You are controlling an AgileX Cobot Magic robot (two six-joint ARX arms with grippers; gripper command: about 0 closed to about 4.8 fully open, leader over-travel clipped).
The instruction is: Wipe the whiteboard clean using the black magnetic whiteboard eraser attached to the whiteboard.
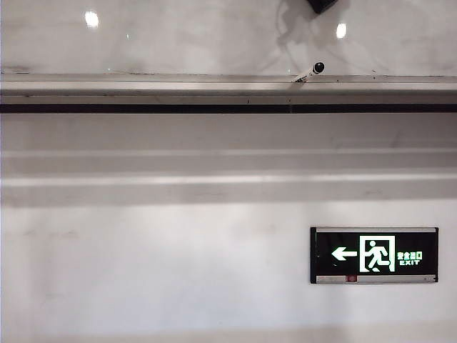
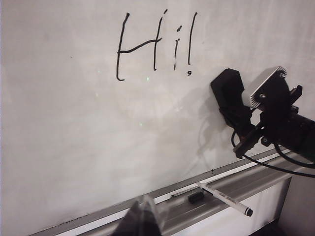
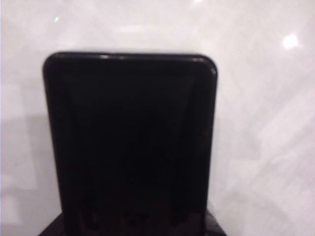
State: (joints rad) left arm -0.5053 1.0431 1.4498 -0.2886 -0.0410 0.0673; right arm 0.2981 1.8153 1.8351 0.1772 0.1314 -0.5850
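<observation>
Eraser: we saw the black eraser (image 2: 227, 93) stuck on the whiteboard (image 2: 74, 132), right of the "Hi!" writing (image 2: 156, 44).
Right gripper (image 2: 248, 135): at the eraser; grip unclear to us.
Left gripper (image 2: 143, 216): closed, near the ledge (image 2: 231, 184).
Progress: we judged nothing wiped yet.

Black eraser (image 2: 227, 92) against marked whiteboard (image 2: 74, 137)

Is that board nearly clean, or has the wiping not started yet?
Not started: "Hi!" is untouched on the whiteboard. In hand: the right gripper is at the black eraser on the board; whether it grips it is unclear. The left gripper waits low by the ledge, shut. All the wiping is left.
</observation>
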